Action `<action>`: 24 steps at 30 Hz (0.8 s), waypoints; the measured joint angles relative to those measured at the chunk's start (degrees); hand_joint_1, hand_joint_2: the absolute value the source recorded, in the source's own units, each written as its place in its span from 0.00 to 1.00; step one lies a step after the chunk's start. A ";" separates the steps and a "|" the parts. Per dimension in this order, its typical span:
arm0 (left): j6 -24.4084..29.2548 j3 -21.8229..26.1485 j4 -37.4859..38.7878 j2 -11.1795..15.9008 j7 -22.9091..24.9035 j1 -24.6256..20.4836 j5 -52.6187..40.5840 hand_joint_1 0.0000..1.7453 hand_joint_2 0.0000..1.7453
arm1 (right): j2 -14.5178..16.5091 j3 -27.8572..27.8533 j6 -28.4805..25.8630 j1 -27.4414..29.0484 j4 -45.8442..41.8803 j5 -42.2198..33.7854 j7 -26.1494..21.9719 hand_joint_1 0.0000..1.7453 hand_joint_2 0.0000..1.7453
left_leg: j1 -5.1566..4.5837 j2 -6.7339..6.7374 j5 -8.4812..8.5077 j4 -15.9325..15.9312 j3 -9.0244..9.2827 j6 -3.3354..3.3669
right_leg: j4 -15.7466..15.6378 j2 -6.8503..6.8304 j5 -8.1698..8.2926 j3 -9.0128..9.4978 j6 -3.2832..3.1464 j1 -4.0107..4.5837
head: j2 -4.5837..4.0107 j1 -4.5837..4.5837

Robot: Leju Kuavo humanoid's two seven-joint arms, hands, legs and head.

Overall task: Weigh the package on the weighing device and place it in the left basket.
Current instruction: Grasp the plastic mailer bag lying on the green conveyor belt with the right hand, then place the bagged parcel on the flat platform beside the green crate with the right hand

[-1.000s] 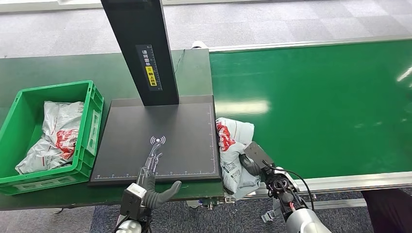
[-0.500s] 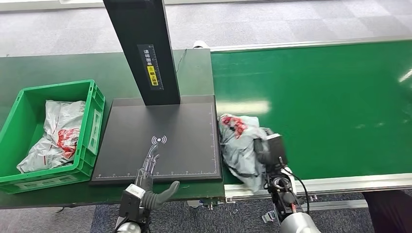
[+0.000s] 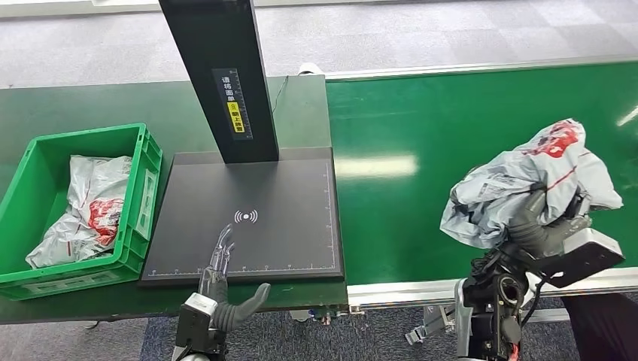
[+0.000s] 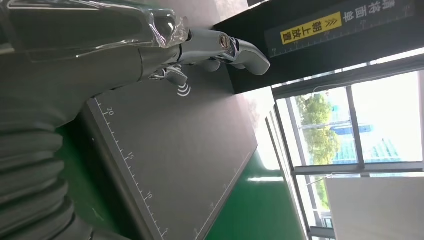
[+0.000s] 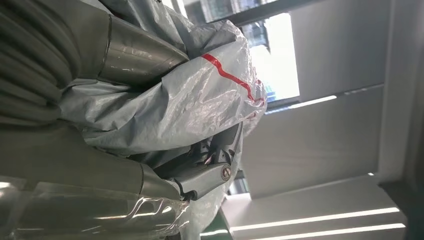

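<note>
**Holding the package above the conveyor, scale platform bare**

Gripping a crumpled grey plastic package [image 3: 527, 184] with red print, the right robot hand [image 3: 543, 226] holds it up over the green conveyor belt [image 3: 451, 135], well apart from the weighing device [image 3: 248, 218]. The dark fingers are wrapped into the bag's folds from below, and the package bulges out above and to both sides of them. In the right wrist view the same bag [image 5: 175, 100] presses against the hand's grey cover, with a red stripe running across its plastic and a dark fingertip [image 5: 210, 175] clamped against its underside.

The left robot hand [image 3: 222, 282] sits at the near edge of the black scale platform, holding nothing, its fingers stretched forward and apart over the ruled border, thumb out to the side. The left wrist view shows those fingers [image 4: 225, 47] extended above the platform near its white wireless symbol [image 4: 184, 89].

A black post [image 3: 218, 75] with a yellow label rises from the back of the platform. On the dark green bench [image 3: 75, 105], the green basket [image 3: 30, 282] stands just beside the scale on its left and contains another grey bag [image 3: 86, 207] with red print.
</note>
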 joint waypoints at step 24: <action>-3.45 -0.60 3.98 0.09 -1.80 -4.49 -0.71 0.00 1.00 | -1.85 25.29 27.04 -20.76 38.74 22.60 6.15 1.00 1.00 | 0.02 0.01 0.08 0.01 0.03 0.00 | 0.05 0.03 0.06 0.05 -0.03 0.02 | 0.00 0.00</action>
